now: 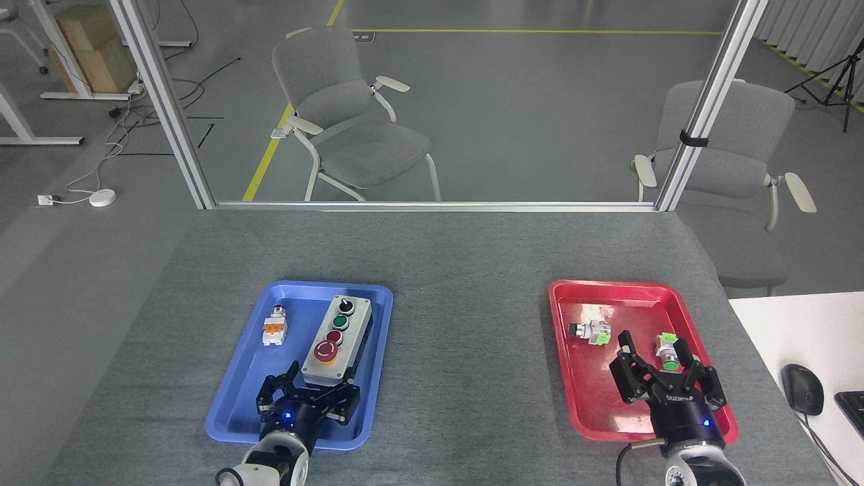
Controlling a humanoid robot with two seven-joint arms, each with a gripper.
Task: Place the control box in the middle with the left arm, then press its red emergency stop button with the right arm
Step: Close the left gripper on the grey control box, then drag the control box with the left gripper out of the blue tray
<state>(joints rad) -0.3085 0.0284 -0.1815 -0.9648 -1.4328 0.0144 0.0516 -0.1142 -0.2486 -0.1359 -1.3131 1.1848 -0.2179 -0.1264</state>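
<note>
Control box (336, 339) lies in the blue tray (237, 397), right half, long axis running away from the robot, big red mushroom button (327, 351) at its near end. Left hand (308, 393) sits at the box's near end, fingers spread either side of that end, no firm grip visible. Right hand (665, 368) hovers open over the red tray (582, 391), holding nothing; wrist lettering unreadable.

Two trays sit on a table (466, 270), one toward the left edge (236, 405), one toward the right (580, 405). In the left tray, a control box (337, 339) lies along its right side, a small switch part (275, 327) to its left. The right tray holds two switch parts (588, 331) (668, 352) around its middle.
</note>
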